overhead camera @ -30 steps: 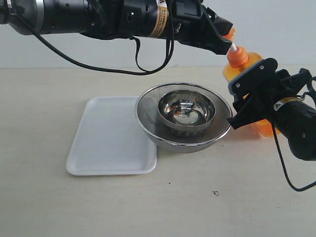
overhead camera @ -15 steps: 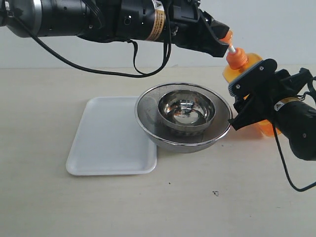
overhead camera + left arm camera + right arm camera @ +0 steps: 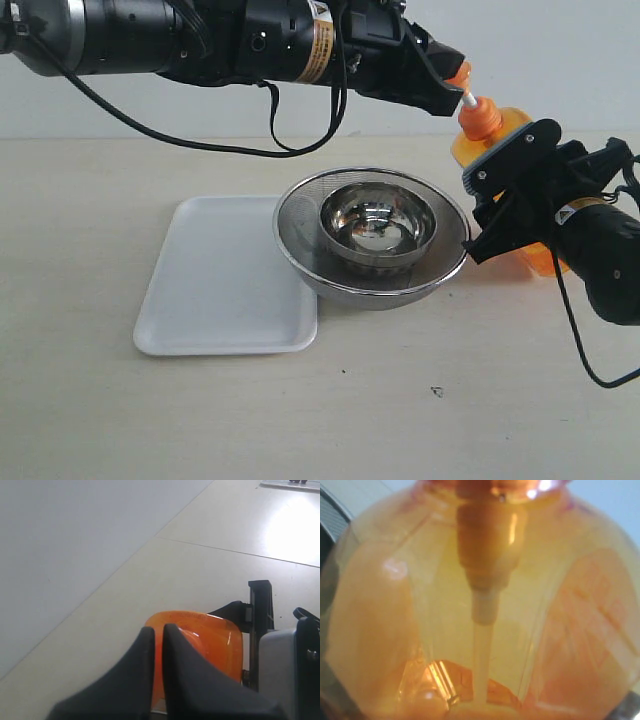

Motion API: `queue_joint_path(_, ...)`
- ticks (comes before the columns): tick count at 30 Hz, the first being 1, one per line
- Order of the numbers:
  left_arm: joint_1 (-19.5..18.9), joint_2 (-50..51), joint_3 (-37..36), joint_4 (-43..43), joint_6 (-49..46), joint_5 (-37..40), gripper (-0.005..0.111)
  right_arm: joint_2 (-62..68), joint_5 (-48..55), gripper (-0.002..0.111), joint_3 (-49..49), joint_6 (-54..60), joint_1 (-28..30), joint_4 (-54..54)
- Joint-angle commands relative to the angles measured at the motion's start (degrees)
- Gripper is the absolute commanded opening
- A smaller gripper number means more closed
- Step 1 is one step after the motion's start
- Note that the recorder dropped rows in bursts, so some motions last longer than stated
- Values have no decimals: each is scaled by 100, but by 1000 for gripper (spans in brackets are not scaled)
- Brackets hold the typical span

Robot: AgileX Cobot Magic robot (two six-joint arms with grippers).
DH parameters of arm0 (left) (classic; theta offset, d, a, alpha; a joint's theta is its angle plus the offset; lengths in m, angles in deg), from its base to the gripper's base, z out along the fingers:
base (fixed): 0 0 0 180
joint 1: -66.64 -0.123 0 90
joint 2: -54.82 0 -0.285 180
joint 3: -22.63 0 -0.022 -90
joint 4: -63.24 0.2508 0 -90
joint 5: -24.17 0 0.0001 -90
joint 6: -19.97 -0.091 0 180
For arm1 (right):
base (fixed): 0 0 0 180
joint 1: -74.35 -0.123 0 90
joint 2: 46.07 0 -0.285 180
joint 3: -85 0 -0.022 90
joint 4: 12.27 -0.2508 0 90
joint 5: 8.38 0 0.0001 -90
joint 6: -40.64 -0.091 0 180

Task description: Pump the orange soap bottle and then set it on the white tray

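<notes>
My right end effector (image 3: 470, 215) gripped the bottle (image 3: 468, 148), which leaned pump-end toward the bowls (image 3: 378, 225); my left end effector (image 3: 455, 85) was pinched nearly closed.

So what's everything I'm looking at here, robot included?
orange soap bottle: one, translucent orange with a white pump stem, right of the bowls, held in the right gripper
white tray: one, white, on the table left of the bowls, nothing on it
mesh bowl: one, steel, middle of the table, its edge over the tray's right rim
small bowl: one, shiny steel, sitting inside the mesh bowl
table: one, pale beige, under everything
dark speck: one, on the table near the front
left gripper: one, black, fingers together at the bottle's pump head
right gripper: one, black, clamped on the bottle's body
</notes>
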Motion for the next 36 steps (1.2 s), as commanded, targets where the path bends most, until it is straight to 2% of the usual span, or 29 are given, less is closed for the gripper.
queue_joint_path(1,65,128,-167,274,-24,-51,5,30,359,1,-29,-240,-34,111)
queue_joint_path(6,52,-354,-167,274,-69,300,5,30,347,1,-29,-240,-34,111)
queue_joint_path(14,32,-1443,-167,274,-525,1290,5,30,236,1,-29,-240,-34,64)
queue_joint_path(19,-129,-1955,-263,274,-491,1362,5,30,28,1,-29,-68,-34,-32)
queue_joint_path(27,-428,-2309,-1345,274,-302,1489,5,-353,11,1,-29,142,-34,-310)
queue_joint_path(36,-519,-3401,-2319,274,-91,2697,5,-1126,132,0,-29,270,-34,-311)
